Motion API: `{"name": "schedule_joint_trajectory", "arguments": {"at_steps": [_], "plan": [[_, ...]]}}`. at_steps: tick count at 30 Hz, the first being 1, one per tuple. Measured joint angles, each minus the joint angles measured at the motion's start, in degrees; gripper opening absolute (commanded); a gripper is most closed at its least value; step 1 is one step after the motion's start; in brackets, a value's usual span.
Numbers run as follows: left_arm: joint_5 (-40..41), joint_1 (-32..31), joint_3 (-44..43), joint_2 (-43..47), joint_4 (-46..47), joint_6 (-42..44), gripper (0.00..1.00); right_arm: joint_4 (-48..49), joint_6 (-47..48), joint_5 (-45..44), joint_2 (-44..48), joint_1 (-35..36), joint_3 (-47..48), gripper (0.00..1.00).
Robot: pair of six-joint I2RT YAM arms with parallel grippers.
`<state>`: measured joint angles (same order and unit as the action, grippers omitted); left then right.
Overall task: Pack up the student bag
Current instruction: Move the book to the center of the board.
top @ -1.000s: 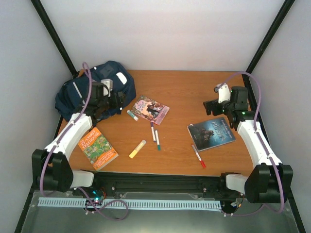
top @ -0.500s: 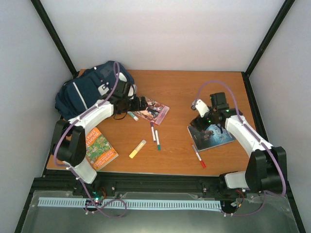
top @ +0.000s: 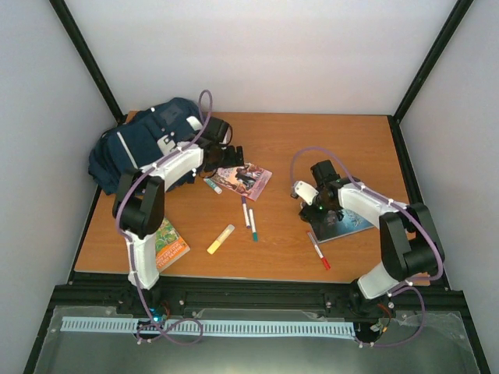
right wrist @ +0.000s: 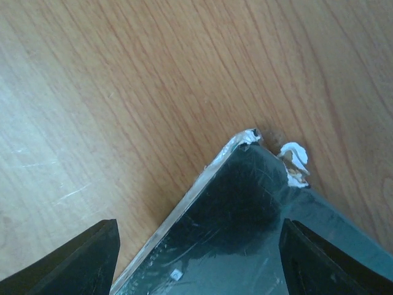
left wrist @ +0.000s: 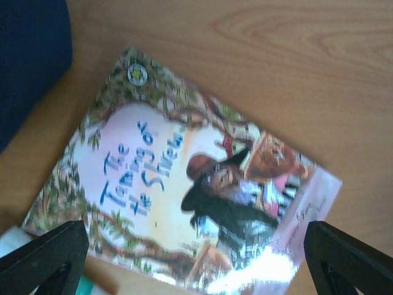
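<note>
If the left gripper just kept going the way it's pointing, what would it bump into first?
Probably the pink illustrated book lying on the table: the open left gripper points straight at its cover. The gap is hard to judge.

Books (top: 243,178), pens (top: 248,214), wooden table (top: 312,140)

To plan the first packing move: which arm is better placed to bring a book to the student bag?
Left, probably. The left pincer hangs open over the Taming of the Shrew book, beside the student bag; the right pincer is at the dark book, farther away.
</note>
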<state>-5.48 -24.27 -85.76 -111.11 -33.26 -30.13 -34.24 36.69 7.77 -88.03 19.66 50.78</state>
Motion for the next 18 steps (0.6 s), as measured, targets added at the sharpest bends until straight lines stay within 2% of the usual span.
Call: {"name": "schedule_joint_trajectory", "arguments": {"at_steps": [5,18], "plan": [[2.9,0.0,-7.1,-5.8,-2.2,0.1,1.0,0.2,0.0,-0.1,-3.8,0.0,2.0,0.7],[8.6,0.0,-9.8,-10.3,-6.7,-1.5,1.0,2.0,-0.3,-1.2,-5.6,0.0,3.6,0.67]]}}
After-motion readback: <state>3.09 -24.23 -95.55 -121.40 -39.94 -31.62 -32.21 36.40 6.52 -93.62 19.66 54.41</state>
